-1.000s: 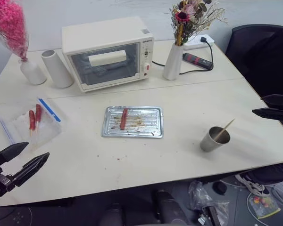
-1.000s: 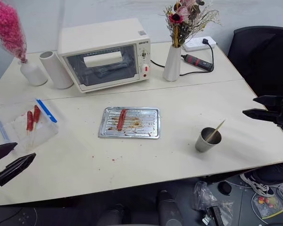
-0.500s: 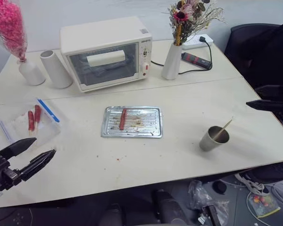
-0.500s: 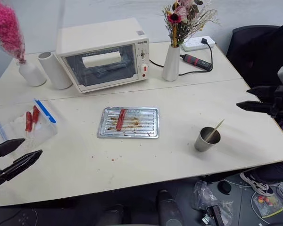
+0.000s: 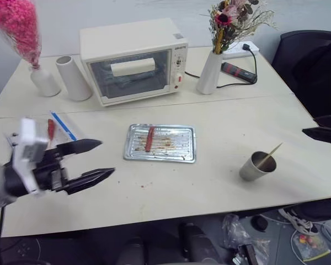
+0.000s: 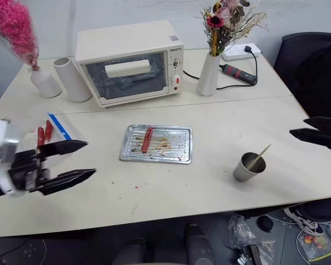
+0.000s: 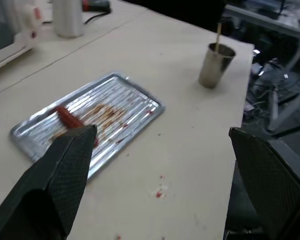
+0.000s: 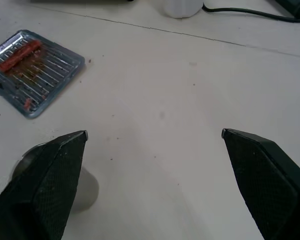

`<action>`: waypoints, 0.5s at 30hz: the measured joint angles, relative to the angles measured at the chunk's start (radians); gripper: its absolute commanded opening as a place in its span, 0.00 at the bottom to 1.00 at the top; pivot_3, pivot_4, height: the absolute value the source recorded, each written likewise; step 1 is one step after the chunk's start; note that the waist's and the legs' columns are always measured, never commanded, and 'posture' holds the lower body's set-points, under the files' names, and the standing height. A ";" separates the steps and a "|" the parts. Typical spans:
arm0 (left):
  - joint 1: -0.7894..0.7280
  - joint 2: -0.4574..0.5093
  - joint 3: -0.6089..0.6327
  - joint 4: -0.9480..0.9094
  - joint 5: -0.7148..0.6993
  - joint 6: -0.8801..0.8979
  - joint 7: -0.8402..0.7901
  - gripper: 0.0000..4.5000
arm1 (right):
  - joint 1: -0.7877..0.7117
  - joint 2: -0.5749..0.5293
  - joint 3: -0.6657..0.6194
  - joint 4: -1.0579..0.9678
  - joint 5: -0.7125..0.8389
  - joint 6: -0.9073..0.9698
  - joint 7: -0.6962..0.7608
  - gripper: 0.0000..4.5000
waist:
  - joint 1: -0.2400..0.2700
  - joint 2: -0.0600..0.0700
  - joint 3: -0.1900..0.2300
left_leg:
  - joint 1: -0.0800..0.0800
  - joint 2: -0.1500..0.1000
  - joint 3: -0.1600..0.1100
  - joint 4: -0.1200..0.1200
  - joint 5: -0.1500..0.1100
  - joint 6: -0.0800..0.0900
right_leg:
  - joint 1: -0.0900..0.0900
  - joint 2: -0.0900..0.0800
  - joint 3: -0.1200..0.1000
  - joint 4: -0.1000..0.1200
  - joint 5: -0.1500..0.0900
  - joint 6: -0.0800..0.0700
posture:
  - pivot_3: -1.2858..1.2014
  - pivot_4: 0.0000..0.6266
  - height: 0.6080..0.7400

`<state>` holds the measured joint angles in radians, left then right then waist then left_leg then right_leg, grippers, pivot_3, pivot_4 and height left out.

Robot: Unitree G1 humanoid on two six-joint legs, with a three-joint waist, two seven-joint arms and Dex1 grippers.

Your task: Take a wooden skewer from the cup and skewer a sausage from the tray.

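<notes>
Left gripper: black tapered fingers with mesh-textured pads, black wrist, white blocky housing, grey forearm

Head views look down over the tray; both wrist views share it.

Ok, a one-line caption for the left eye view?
Open left tool hovers left of the tray holding one sausage; wooden skewer waits in the cup.

The tray lies flat on the pale table, with the sausage resting on its ribbed base beside brown stains. Well apart from the tray stands the cup, the wooden skewer rising from it. The left gripper has its fingers spread wide, with nothing between them.
</notes>
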<state>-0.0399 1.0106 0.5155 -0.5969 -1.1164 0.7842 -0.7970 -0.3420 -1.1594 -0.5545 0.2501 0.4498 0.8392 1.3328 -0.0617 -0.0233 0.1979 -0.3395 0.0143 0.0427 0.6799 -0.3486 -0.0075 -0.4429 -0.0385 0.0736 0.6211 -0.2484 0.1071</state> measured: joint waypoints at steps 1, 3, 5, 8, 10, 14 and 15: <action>-0.055 0.000 -0.047 0.016 0.005 -0.003 -0.010 1.00 | 0.042 0.021 -0.051 -0.073 0.024 0.052 -0.029 1.00 | 0.000 0.000 0.000 | 0.001 0.000 0.000 0.000 0.000 0.000 | 0.000 0.001 0.001 0.000 0.000 0.000 | 0.52 0.24 1.00; -0.150 -0.006 -0.127 0.042 0.022 -0.007 -0.030 1.00 | 0.108 0.083 -0.152 -0.214 0.082 0.165 -0.091 1.00 | 0.001 -0.001 0.000 | -0.001 0.000 -0.001 0.000 0.000 -0.001 | 0.000 0.005 0.006 0.000 0.000 0.000 | 0.52 0.24 1.00; -0.251 -0.029 -0.208 0.070 0.046 -0.016 -0.050 1.00 | 0.159 0.175 -0.229 -0.383 0.152 0.278 -0.169 1.00 | 0.004 -0.002 -0.001 | -0.001 0.000 -0.003 0.001 -0.001 -0.003 | 0.001 0.010 0.009 0.000 0.000 0.001 | 0.52 0.24 1.00; -0.348 -0.078 -0.314 0.116 0.094 -0.029 -0.085 1.00 | 0.149 0.315 -0.319 -0.556 0.250 0.452 -0.326 1.00 | 0.001 -0.003 0.000 | 0.001 0.000 -0.003 0.001 -0.002 -0.003 | 0.001 0.013 0.015 0.000 0.001 0.002 | 0.52 0.24 1.00; -0.394 -0.114 -0.364 0.148 0.123 -0.036 -0.102 1.00 | 0.131 0.397 -0.355 -0.643 0.299 0.531 -0.425 1.00 | 0.001 -0.003 0.000 | 0.001 0.000 -0.003 0.001 -0.002 -0.003 | 0.001 0.013 0.016 0.000 0.001 0.002 | 0.52 0.24 1.00; -0.456 -0.168 -0.420 0.182 0.169 -0.045 -0.117 1.00 | 0.126 0.491 -0.380 -0.733 0.361 0.620 -0.555 1.00 | 0.004 -0.003 -0.001 | 0.001 0.000 -0.004 0.001 -0.003 -0.002 | 0.000 0.013 0.016 -0.001 0.001 0.002 | 0.52 0.24 1.00; -0.465 -0.180 -0.429 0.183 0.179 -0.047 -0.121 1.00 | 0.113 0.516 -0.398 -0.738 0.370 0.640 -0.586 1.00 | 0.004 -0.004 -0.001 | 0.000 0.000 -0.004 0.001 -0.003 -0.001 | 0.000 0.013 0.016 -0.002 0.001 0.002 | 0.52 0.24 1.00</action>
<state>-0.5051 0.8305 0.0865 -0.4142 -0.9373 0.7368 -0.9184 -0.2293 -0.6435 -0.9528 -0.4878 0.8197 1.4790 0.7470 -0.0576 -0.0268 0.1974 -0.3392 0.0138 0.0390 0.6807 -0.3515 -0.0089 -0.4428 -0.0258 0.0892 0.6187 -0.2471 0.1093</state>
